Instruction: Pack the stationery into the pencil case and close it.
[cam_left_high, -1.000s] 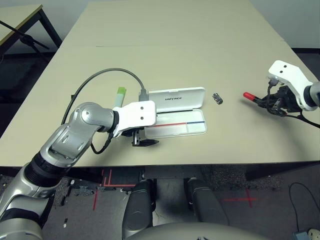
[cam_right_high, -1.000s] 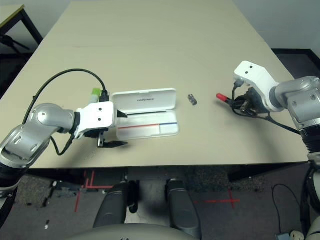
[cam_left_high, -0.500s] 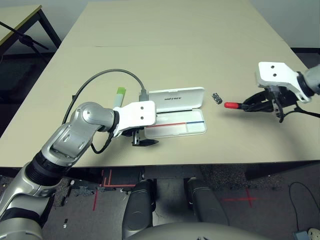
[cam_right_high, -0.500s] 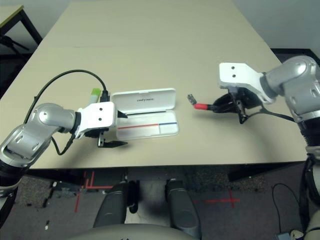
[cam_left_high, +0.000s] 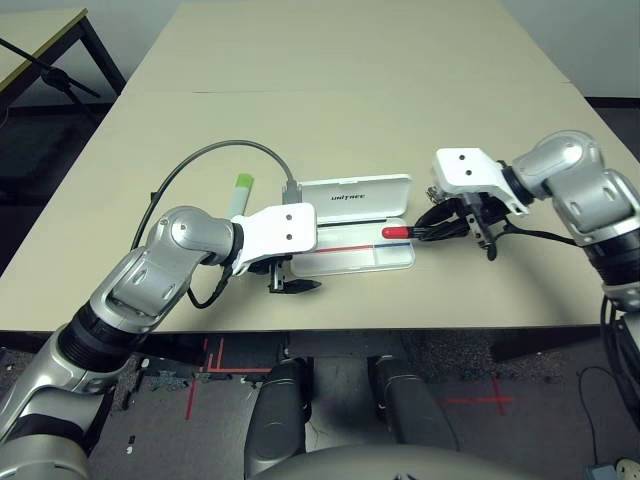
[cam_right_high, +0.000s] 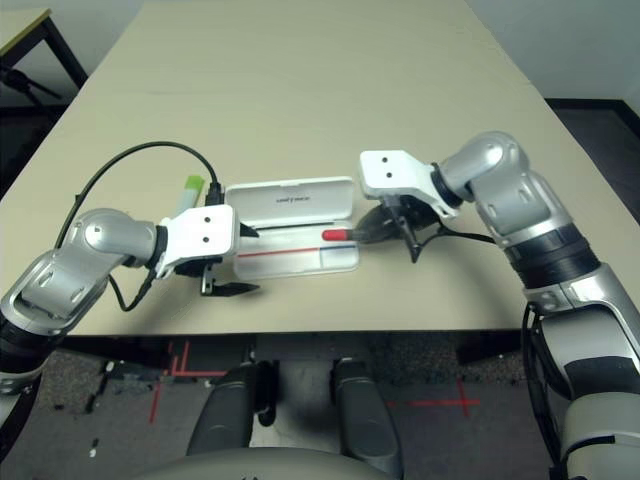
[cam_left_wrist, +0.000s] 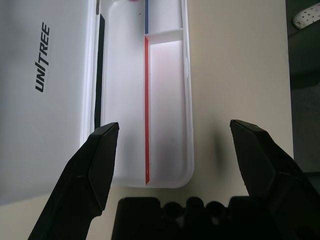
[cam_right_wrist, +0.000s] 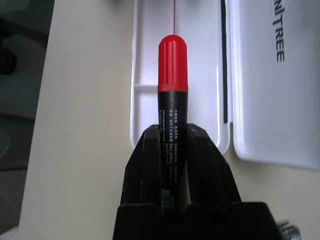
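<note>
Open pencil case (cam_left_high: 352, 258) tray bare, right gripper (cam_left_high: 428, 232) at its 3 o'clock clamping red marker (cam_left_high: 396, 232) above it, left gripper (cam_left_wrist: 175, 150) spread wide at 9 o'clock

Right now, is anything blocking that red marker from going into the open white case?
Nothing visible. The right hand holds the red marker over the open pencil case, whose tray is bare below it.

Pencil case (cam_left_high: 352, 197): white, dark lettering on lid, red-and-blue stripe inside. Marker (cam_right_wrist: 172, 90): red cap, black barrel with white print. Stick (cam_left_high: 240, 190): white, green end; surface (cam_left_high: 330, 90): beige.
</note>
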